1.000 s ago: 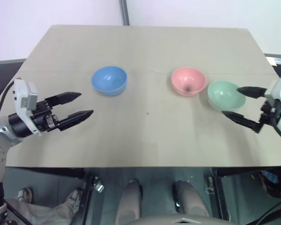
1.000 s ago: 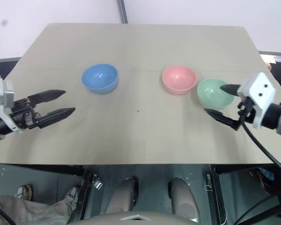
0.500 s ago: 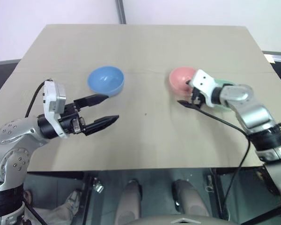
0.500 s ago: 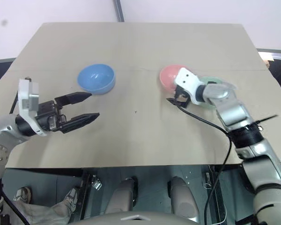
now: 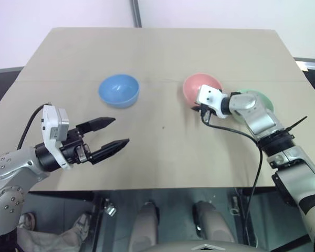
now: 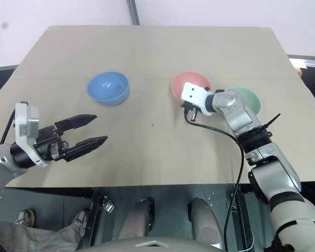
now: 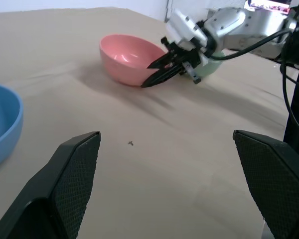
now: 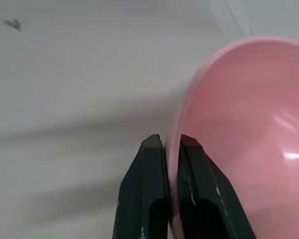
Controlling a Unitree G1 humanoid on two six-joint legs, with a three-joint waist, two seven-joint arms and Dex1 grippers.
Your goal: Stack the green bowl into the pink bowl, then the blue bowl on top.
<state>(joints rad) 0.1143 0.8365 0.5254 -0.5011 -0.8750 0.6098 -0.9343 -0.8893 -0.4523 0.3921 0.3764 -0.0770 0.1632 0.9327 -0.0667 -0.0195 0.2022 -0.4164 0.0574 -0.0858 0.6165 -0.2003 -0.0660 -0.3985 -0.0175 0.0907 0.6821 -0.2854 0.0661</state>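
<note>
Right gripper pinches the smooth salmon pink bowl rim; left gripper agape

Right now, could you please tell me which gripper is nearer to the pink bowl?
The right gripper: shut on the pink bowl at its rim. The left gripper hovers open, well away, nearer the blue bowl.

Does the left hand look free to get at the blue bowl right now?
Probably yes. The left hand is open and holds nothing, the blue bowl stands alone just beyond it, and only bare table lies between them.
</note>
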